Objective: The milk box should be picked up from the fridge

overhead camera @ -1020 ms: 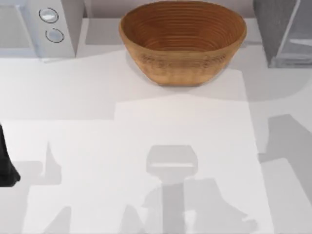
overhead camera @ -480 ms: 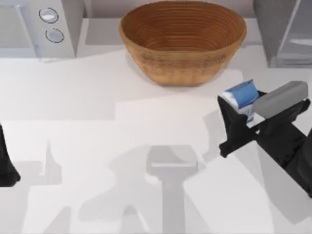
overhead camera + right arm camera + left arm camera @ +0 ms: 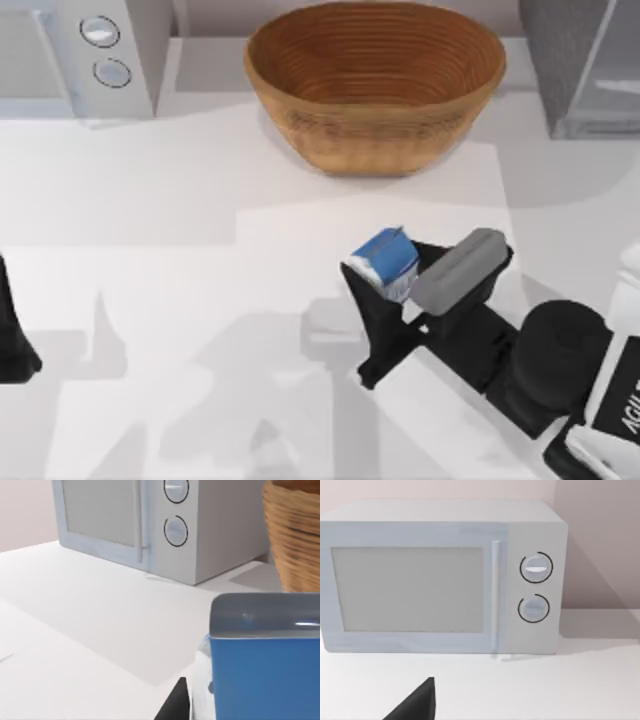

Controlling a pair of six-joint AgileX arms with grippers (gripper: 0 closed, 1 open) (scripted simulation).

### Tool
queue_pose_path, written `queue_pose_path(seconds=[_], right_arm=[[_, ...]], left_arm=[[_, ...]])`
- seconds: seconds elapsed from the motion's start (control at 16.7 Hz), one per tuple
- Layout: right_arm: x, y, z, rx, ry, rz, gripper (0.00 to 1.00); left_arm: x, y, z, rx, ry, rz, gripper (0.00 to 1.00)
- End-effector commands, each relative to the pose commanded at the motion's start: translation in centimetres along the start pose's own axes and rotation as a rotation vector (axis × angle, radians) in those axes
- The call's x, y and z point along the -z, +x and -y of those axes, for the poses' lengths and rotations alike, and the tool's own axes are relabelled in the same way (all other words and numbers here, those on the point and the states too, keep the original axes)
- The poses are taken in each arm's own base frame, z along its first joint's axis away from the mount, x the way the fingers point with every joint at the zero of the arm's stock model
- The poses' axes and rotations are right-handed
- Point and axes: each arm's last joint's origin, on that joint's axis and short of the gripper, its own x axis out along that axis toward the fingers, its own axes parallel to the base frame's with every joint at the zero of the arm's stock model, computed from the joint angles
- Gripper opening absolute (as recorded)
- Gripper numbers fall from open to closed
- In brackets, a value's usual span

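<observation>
The right gripper [image 3: 385, 300] has its jaws clamped on the milk box [image 3: 385, 261], above mid-desk, well clear of the fridge [image 3: 580, 60]; pickup looks done. Left arm idles at the desk's left edge.

Top view: overhead, facing down on the white table [image 3: 150, 200]. Left wrist view: low, level, close to the white two-knob microwave [image 3: 440, 575]. Right wrist view: low, level; same microwave [image 3: 165, 525], with woven brown basket [image 3: 295, 535] at its edge.

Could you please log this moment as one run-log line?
right gripper: shut on small blue-and-white milk box, front of woven basket | dark-grey fridge: far right | left gripper: parked left
</observation>
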Motion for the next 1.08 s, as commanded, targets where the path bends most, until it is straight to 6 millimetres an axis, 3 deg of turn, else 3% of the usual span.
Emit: queue_pose_path(seconds=[0.6, 0.9, 1.08], right_arm=[[1.3, 0.5, -0.6, -0.022, -0.003, -0.004, 0.00], [2.4, 4.9, -0.8, -0.023, -0.004, 0.014, 0.00], [2.9, 6.4, -0.8, -0.023, -0.004, 0.009, 0.00]], left_arm=[[0.0, 0.0, 0.0, 0.000, 0.000, 0.000, 1.00], [0.0, 0.0, 0.0, 0.000, 0.000, 0.000, 1.00], [0.0, 0.0, 0.0, 0.000, 0.000, 0.000, 1.00]])
